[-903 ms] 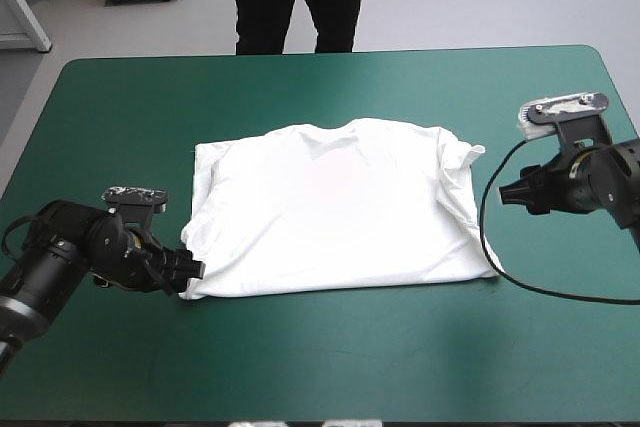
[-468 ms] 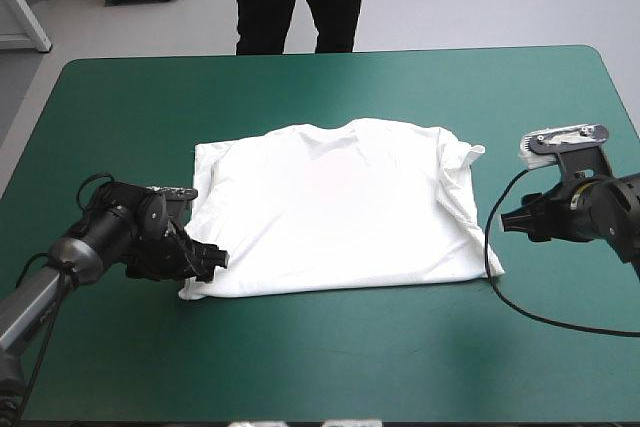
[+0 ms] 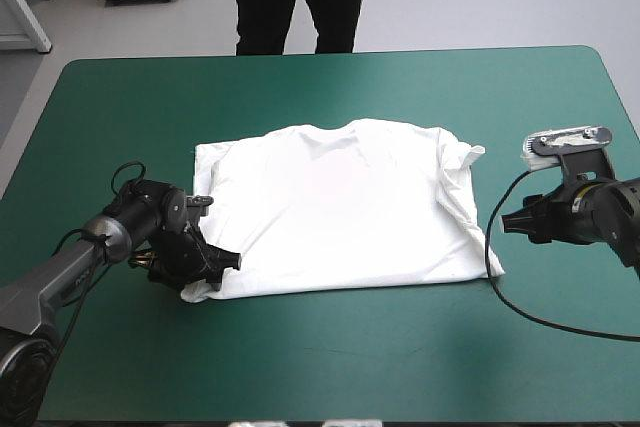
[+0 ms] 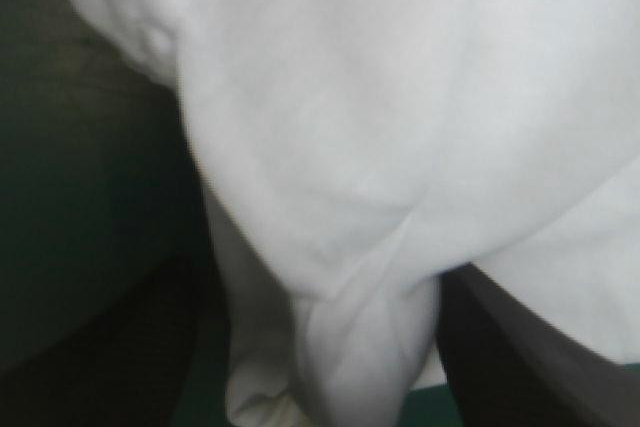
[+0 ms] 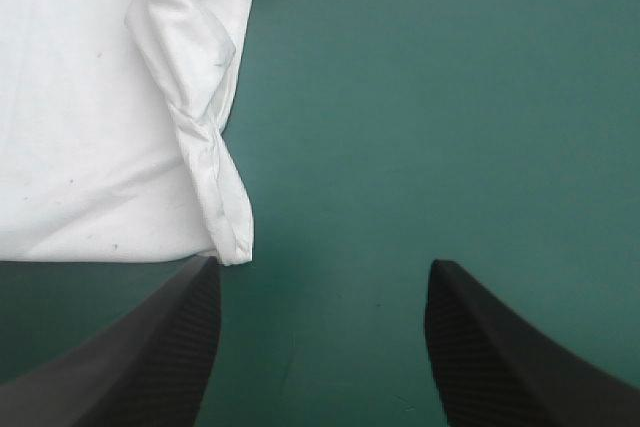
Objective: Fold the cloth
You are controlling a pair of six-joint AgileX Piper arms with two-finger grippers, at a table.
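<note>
In the high view, the T-shirt (image 3: 340, 207) is seen spread flat on the teal-green cover (image 3: 330, 357) at the middle of the table, collar toward the far edge, its long axis running from one gripper across to the other. The left gripper (image 3: 225, 262) is set low on the shirt's near corner on its own side, where the cloth is puckered up against it, and the rest of the garment stretches ahead of it. The right gripper (image 3: 505, 219) is held just off the opposite side edge, apart from the cloth, so the left arm is judged the nearer and the one on which the coming fold turns. In the left wrist view, white cloth (image 4: 400, 127) fills almost everything ahead of the tool, with a bunched fold hanging down the middle and dark cover to one side. Whether that corner is clamped or merely straddled cannot be told from here, and the high view does not settle it either. In the right wrist view, what the overhead camera leaves unclear is made plain: the black fingers (image 5: 150, 347) are spread wide with only bare cover between them, and the shirt's rolled side edge (image 5: 215, 177) lies just ahead of one fingertip, not touched.
</note>
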